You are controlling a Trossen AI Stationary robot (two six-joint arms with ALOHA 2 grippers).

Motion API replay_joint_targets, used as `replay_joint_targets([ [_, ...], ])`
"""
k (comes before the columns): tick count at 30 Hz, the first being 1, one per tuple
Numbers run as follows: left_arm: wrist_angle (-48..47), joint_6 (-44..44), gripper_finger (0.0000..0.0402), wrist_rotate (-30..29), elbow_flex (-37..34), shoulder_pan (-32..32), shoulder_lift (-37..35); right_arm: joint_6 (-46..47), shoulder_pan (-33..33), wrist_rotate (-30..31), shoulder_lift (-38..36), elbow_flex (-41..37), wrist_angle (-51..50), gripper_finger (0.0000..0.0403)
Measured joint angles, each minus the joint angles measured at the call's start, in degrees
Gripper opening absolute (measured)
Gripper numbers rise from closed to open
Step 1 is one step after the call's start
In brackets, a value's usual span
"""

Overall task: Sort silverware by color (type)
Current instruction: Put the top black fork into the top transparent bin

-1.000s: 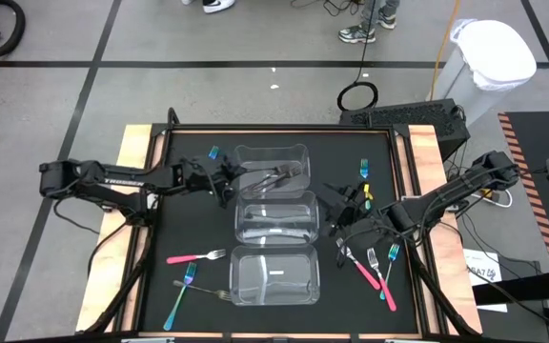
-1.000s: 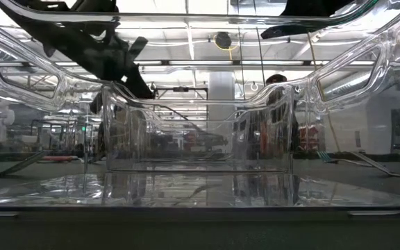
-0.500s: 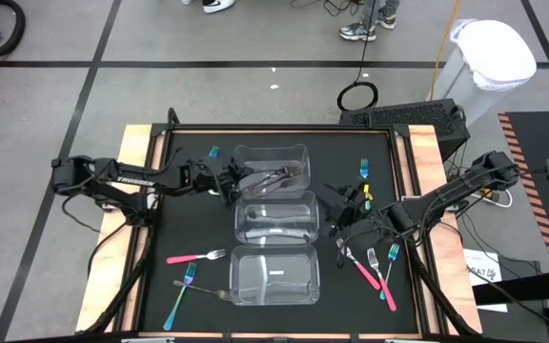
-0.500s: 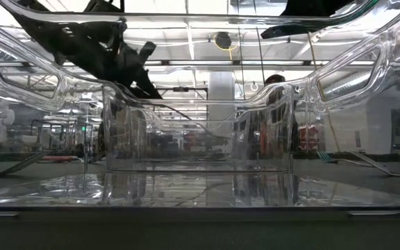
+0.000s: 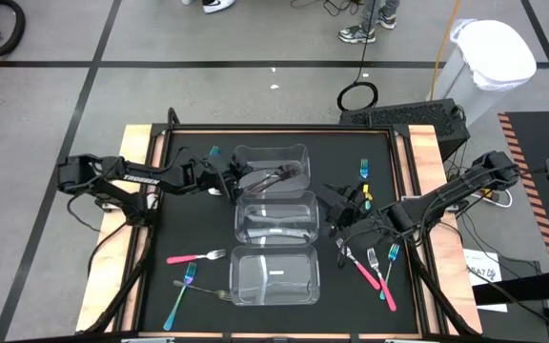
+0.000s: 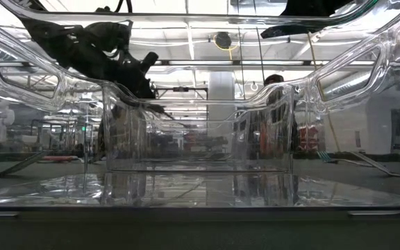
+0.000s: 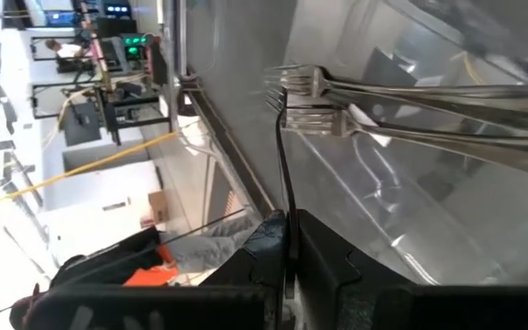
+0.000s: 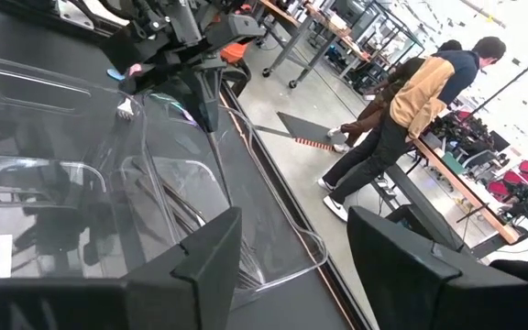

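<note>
My left pincer [image 7: 289,240] pinches 1 grey fork [image 7: 280,156] over the far container [image 5: 298,152], while my right pincer [image 5: 336,221] waits, apparently wide.

You've got three clear containers [image 5: 273,219], three pink forks [image 5: 196,256], four teal forks [image 5: 181,295], plus some grey forks [image 5: 271,177], count unclear.
</note>
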Motion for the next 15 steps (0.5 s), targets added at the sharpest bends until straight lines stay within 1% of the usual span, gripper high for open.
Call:
replay_joint_targets([
  [5,1.33,-3.24,0.0022,0.0,0.02,0.0,-0.01,0.0,0.0,0.04,0.0,0.0,0.0,0.0196],
  [15,1.15,-3.02,0.0022,0.0,0.02,0.02,-0.01,0.22,0.0,0.07,0.0,0.0,0.0,0.0196],
])
